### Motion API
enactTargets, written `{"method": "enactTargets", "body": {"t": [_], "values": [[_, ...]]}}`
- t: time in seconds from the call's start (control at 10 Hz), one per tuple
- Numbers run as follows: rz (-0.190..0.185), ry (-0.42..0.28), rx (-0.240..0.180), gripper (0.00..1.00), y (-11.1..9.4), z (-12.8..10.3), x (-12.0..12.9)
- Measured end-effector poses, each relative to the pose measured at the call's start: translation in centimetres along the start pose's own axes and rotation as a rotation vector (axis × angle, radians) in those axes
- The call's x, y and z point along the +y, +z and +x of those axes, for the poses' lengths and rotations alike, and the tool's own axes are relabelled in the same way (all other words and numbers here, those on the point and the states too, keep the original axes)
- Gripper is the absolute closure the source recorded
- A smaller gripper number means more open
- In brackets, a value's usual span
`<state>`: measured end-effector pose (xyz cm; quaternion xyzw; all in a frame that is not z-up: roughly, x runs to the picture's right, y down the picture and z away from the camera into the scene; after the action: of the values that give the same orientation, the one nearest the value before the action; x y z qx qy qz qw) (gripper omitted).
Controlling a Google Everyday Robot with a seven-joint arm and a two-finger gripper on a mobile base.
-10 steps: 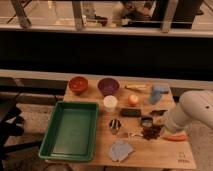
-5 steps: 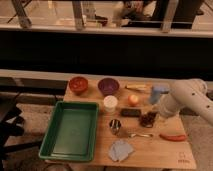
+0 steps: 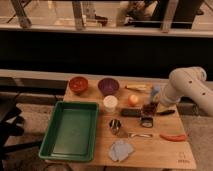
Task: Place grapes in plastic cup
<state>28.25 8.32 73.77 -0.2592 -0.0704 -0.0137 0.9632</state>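
- Background: a glazed partition with grey metal uprights (image 3: 77, 14) runs across the top, with a wide dark band below it and a pale ledge (image 3: 35, 75) under that.
- Floor: grey and speckled, visible to the left and right of the work surface.
- Work surface: 1 light wooden table (image 3: 150, 156) with a plain plank top, seen from the front and above.
- Left half: 1 green tray (image 3: 50, 146), rectangular, takes up most of this side.
- Back row, left to right: 1 red bowl (image 3: 78, 84), 1 purple bowl (image 3: 108, 85), 1 yellowish object (image 3: 138, 87) too unclear to name.
- Middle row: 1 cream-white cup (image 3: 110, 103) stands upright just in front of the purple bowl, with 1 apple (image 3: 133, 99) to its right, apart from it.
- Front area: 1 small metal cup (image 3: 116, 126), 1 folded grey-blue cloth (image 3: 121, 150) near the front edge, 1 long orange-red object (image 3: 173, 136) at the right.
- Arm: the white arm (image 3: 186, 86) enters from the right and bends down toward the table.
- End effector: the gripper (image 3: 151, 104) is right of the apple and appears clamped on the grapes (image 3: 148, 109), a dark cluster at its tip.
- Target: the plastic cup (image 3: 155, 91) stands upright just behind the gripper, partly hidden by the arm; the grapes are in front of it, not inside it.
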Motion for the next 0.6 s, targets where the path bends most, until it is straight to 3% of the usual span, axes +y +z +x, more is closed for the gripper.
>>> {"method": "enactTargets", "body": {"t": [0.3,0.6], "values": [[0.007,0.025,0.016,1.00,-1.5,1.2,-0.5],[0.011,0.037,0.017,1.00,-0.8,1.9,-1.5]]}}
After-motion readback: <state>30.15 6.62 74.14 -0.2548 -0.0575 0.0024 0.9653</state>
